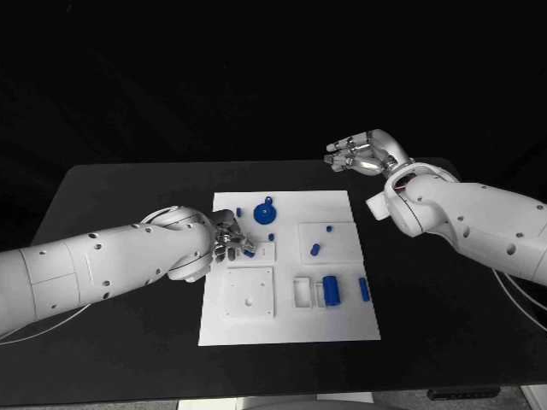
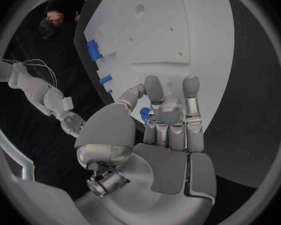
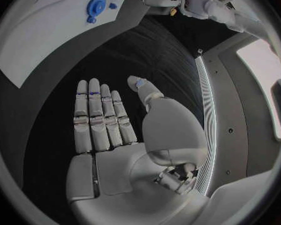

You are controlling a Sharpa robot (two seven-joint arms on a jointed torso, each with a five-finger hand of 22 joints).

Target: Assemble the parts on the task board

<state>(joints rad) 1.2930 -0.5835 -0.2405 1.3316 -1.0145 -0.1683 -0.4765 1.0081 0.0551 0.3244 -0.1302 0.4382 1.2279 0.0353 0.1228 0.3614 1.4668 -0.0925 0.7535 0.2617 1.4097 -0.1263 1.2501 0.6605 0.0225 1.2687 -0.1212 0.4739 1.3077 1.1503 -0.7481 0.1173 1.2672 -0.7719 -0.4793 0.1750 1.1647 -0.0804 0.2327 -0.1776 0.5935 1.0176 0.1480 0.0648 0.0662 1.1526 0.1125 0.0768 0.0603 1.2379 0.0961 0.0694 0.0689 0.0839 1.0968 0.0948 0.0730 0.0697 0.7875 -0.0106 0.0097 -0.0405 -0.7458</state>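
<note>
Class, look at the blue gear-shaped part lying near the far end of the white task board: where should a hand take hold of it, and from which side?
Probably pinch the blue gear across its round rim, coming straight down from above. It lies flat on the task board, so its face offers no purchase, while bare board around the rim leaves room for fingertips. The left hand is nearer.

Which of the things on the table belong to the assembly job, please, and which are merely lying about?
Job:
- task board
- blue gear
- small blue parts
- larger blue parts
- left hand, fingers over the board
- right hand, open beyond the board

Lying about:
- only the black table
</note>
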